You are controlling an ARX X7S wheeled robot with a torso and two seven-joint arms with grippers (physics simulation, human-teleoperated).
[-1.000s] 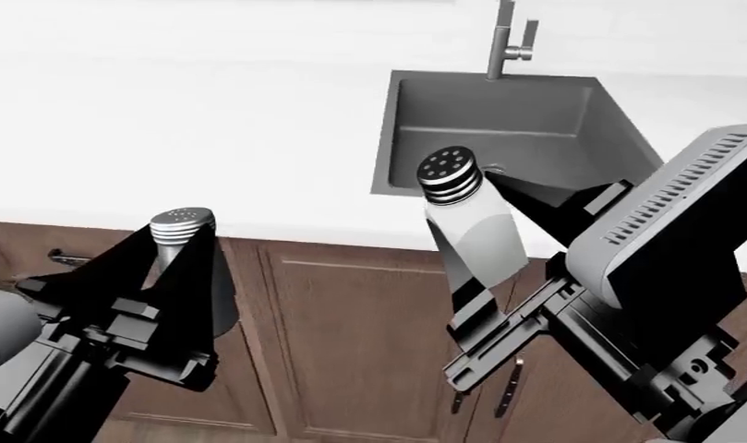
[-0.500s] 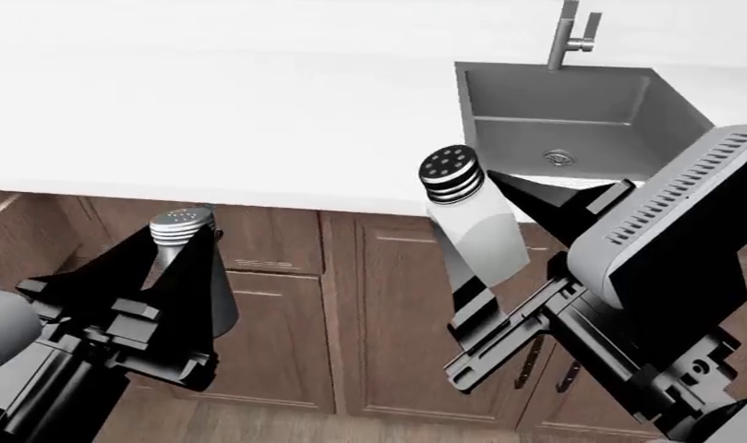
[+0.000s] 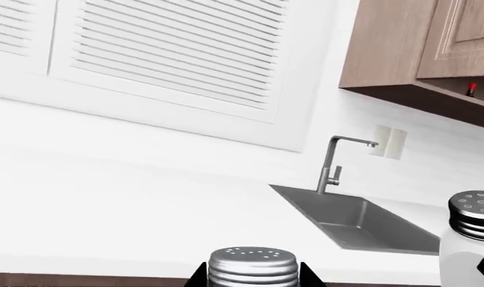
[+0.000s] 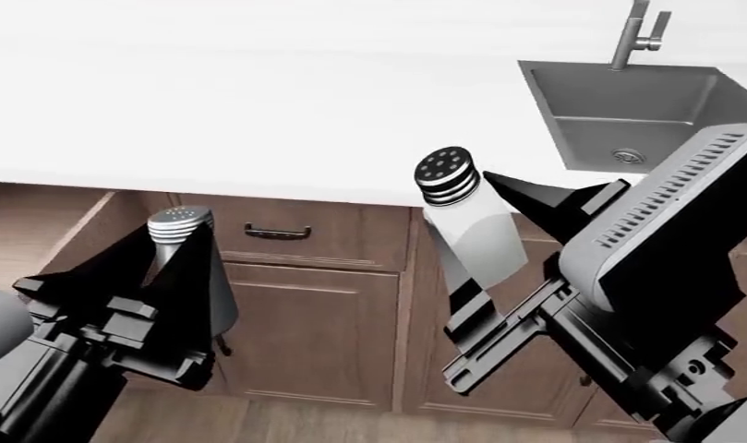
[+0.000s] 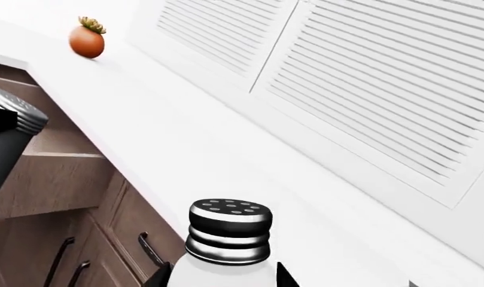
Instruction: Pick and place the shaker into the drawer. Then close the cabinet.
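Stretching across the head view, a white counter point(image 4: 225, 101) above brown cabinets point(image 4: 318, 328), with an open drawer point(image 4: 84, 226) at the far left edge and a drawer front with a dark handle point(image 4: 278, 231) beside it. Farther right, a steel sink point(image 4: 644, 106) with a faucet point(image 4: 642, 32) at the back. Behind the counter, white louvered shutters point(image 3: 170, 54); up on the wall, a brown upper cabinet point(image 3: 421, 54) and an outlet plate point(image 3: 391, 142). Far down the counter in the right wrist view, a round reddish fruit point(image 5: 87, 40) with a leafy top. Held in the air on the left, a dark shaker with a silver cap point(image 4: 182, 224), clenched between the black fingers of the left gripper point(image 4: 176, 277). To the right, a pale shaker with a black perforated cap point(image 4: 449, 175), gripped upright by the right gripper point(image 4: 490, 245), out in front of the cabinets below the counter edge. Compared with half a second ago: sink and faucet shifted toward the right edge of the head view, open drawer now more exposed at the left, handled drawer front newly showing; both grippers and shakers unchanged in their places within the view.
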